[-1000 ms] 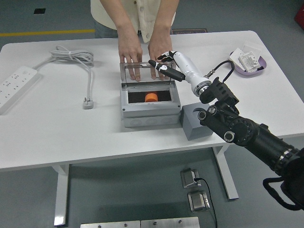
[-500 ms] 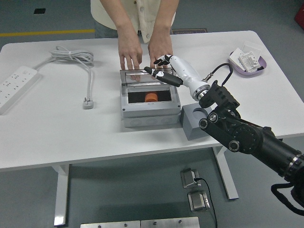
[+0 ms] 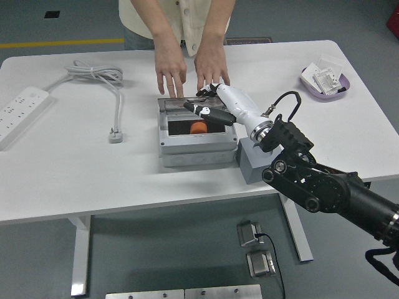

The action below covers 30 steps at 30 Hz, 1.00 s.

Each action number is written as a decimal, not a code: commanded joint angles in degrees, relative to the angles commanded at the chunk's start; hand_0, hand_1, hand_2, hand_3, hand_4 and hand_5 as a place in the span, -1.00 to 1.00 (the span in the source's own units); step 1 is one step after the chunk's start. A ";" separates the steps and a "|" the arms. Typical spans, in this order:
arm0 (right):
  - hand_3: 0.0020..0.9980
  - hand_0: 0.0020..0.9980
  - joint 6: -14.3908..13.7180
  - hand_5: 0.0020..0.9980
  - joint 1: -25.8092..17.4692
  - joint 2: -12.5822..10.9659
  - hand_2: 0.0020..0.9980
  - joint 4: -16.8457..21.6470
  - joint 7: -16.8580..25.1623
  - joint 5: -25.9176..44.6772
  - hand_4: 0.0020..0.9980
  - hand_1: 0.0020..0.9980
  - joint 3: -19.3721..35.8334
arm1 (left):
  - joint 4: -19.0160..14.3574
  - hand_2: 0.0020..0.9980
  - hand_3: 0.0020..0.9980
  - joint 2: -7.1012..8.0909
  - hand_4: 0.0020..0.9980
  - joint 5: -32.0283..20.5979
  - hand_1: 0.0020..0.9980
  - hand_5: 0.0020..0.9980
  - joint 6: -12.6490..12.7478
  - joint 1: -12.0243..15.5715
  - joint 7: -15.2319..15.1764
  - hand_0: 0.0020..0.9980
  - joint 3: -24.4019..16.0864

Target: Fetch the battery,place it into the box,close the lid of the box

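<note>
My right hand (image 3: 209,107) is over the box (image 3: 196,140), fingers loose on its half-raised lid (image 3: 181,103); orange battery (image 3: 198,128) inside, person's hands (image 3: 190,68) just behind.

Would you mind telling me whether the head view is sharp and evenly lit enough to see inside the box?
Head view: soft, even light on the white table, faint shadows only, no strong glare; the box and orange battery are sharp, its interior dark; the right robot hand over the clear lid is crisp, without evident motion blur.
</note>
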 joint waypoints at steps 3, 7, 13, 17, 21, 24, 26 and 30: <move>0.42 0.64 -0.10 1.00 -0.42 -0.35 0.43 1.16 -0.74 -0.49 1.00 0.46 -0.27 | 0.00 0.37 0.46 -0.07 0.39 -0.07 0.34 -0.06 0.00 0.05 0.00 0.20 0.01; 0.42 0.63 -0.03 1.00 -1.00 -0.77 0.43 2.45 -1.62 -0.84 1.00 0.45 -0.76 | 0.00 0.37 0.46 -0.19 0.39 -0.12 0.34 -0.06 0.00 0.08 -0.03 0.21 -0.05; 0.43 0.62 0.29 1.00 -1.94 -1.45 0.43 4.28 -2.76 -1.23 1.00 0.45 -1.63 | 0.00 0.37 0.46 -0.37 0.39 -0.44 0.34 -0.06 0.10 0.15 0.02 0.20 -0.01; 0.43 0.60 0.18 1.00 -2.66 -1.97 0.44 5.42 -3.11 -1.35 0.99 0.45 -2.14 | 0.00 0.37 0.46 -0.60 0.39 -0.68 0.34 -0.06 0.14 0.15 0.03 0.20 0.08; 0.43 0.60 0.16 1.00 -3.27 -2.41 0.44 6.13 -3.29 -1.40 0.99 0.45 -2.57 | 0.00 0.37 0.46 -0.71 0.39 -0.74 0.34 -0.06 0.15 0.15 0.01 0.20 0.11; 0.43 0.61 0.31 1.00 -3.61 -2.57 0.43 6.15 -3.39 -1.49 0.98 0.44 -2.59 | 0.00 0.37 0.46 -0.73 0.39 -0.73 0.35 -0.06 0.19 0.19 0.01 0.20 0.08; 0.43 0.61 0.52 1.00 -3.84 -2.61 0.43 6.03 -3.50 -1.75 0.98 0.44 -2.13 | 0.00 0.37 0.46 -0.74 0.39 -0.74 0.35 -0.06 0.20 0.23 0.01 0.20 0.08; 0.43 0.60 2.09 1.00 -5.03 -2.87 0.43 6.34 -4.25 -4.63 0.97 0.44 1.30 | 0.00 0.37 0.46 -0.85 0.39 -0.85 0.34 -0.06 0.20 0.36 0.01 0.20 0.13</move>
